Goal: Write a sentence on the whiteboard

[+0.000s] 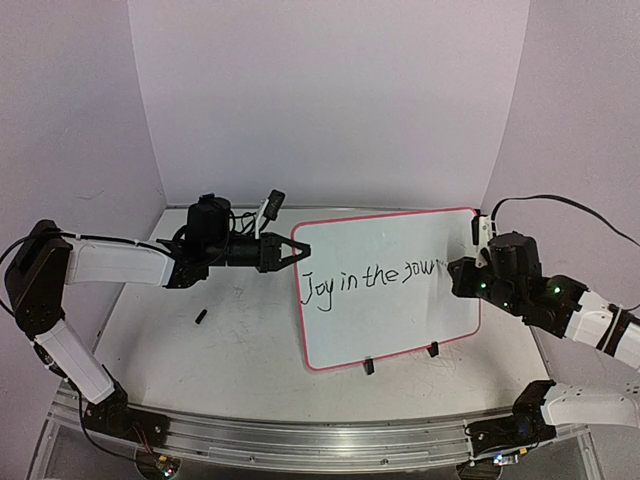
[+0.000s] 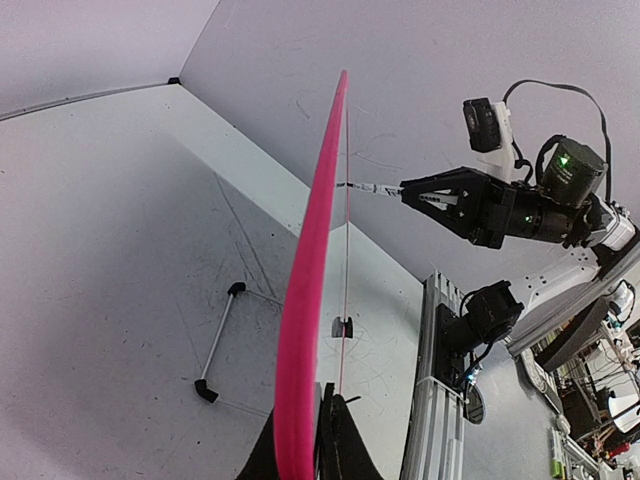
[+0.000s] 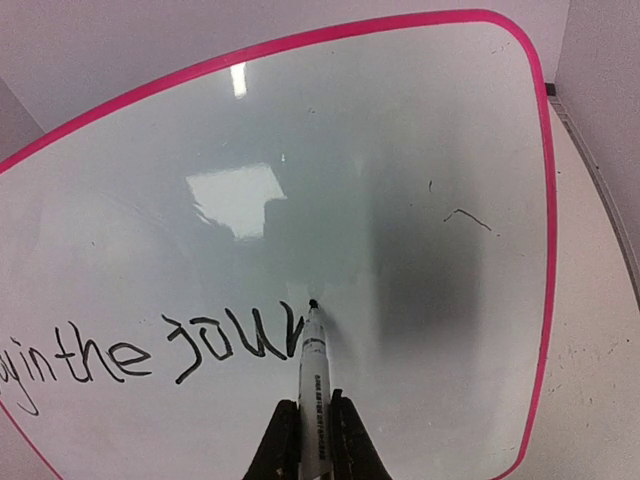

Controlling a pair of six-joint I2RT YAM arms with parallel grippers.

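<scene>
A: Position of the whiteboard (image 1: 390, 290)?
B: Sits mid-table (image 1: 230, 350), between the two arms, the long edge with two black clips (image 1: 368, 366) turned toward the bases. Propped up, not flat.
A: And the left gripper (image 1: 300, 250)?
B: Clamps the whiteboard's left edge. From the left wrist, seen edge-on: pink rim pinched between the dark fingers (image 2: 345, 450).
A: The right gripper (image 3: 315, 430)?
B: Closes firmly on a marker (image 3: 313, 365), barrel pointing straight out between the fingers, tip touching the white surface.
A: Touching where?
B: Just right of the last stroke of the writing (image 1: 370, 275). Reads "Joy in the jour", black, running across the middle from the left edge.
A: Any other marks?
B: A short stray dark line (image 3: 468, 218), up and to the right of the tip, well apart from the words.
A: On the table besides?
B: A small black object (image 1: 201, 317), left of the whiteboard, near the left forearm; too small to name. Faint scribbles all over the grey top.
</scene>
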